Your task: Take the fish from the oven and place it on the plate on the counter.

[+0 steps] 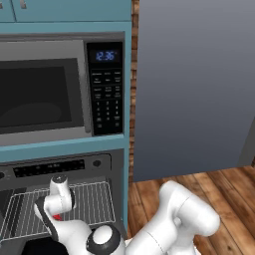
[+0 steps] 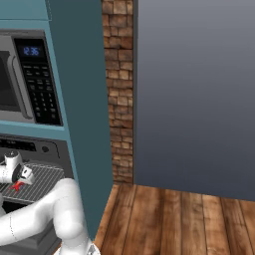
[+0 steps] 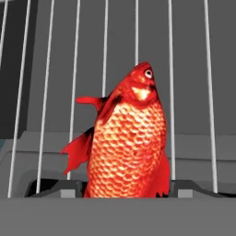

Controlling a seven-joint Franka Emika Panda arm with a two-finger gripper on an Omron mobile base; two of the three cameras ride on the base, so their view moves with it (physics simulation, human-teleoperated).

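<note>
Hand view, fingers: tips hidden behind the fish (image 3: 129,138); hold cannot be told.
Fish: red-orange, scaled, head toward the top of the hand view, close over the wire rack (image 3: 46,92).
Gripper (image 1: 52,211): low over the rack inside the oven (image 1: 107,167).
Above: microwave (image 1: 60,89) with blue clock.
Beside: teal cabinet side (image 2: 82,99), brick strip (image 2: 119,89), grey panel (image 2: 199,89), wood floor (image 2: 169,219).

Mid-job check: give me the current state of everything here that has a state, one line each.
oven: door open, wire rack exposed.
wire rack: in the oven, bars running under the fish.
fish: over the rack, right at the end effector; whether gripped or lifted, cannot tell.
end effector: down at the fish; open or shut, cannot tell.
microwave: door shut, clock display lit.
</note>
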